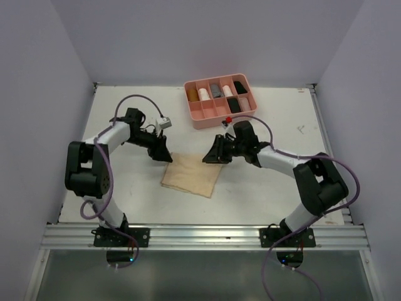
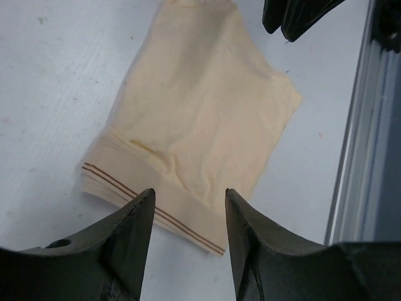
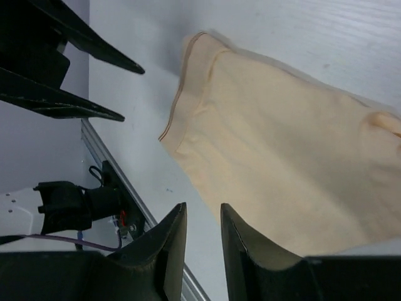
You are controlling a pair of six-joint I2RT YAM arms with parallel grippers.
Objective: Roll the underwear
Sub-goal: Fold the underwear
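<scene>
pale tan underwear [image 2: 200, 119] spread flat on the white table [image 2: 50, 94], centre of frame. waistband [image 2: 119, 182] with two thin brown stripes at lower left, seen between the parted fingers of the left gripper [image 2: 190, 195] at the bottom edge, nothing pinched. dark tips of the right gripper [image 2: 280, 28] at upper right. metal rail [image 2: 360, 157] down the right edge.

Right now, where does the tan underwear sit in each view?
Top external: tan underwear at centre, lying flat between the arms.
Left wrist: centre of the frame.
Right wrist: right half of the frame.
Shared landmark: its brown-striped waistband, clear in both wrist views only.
</scene>
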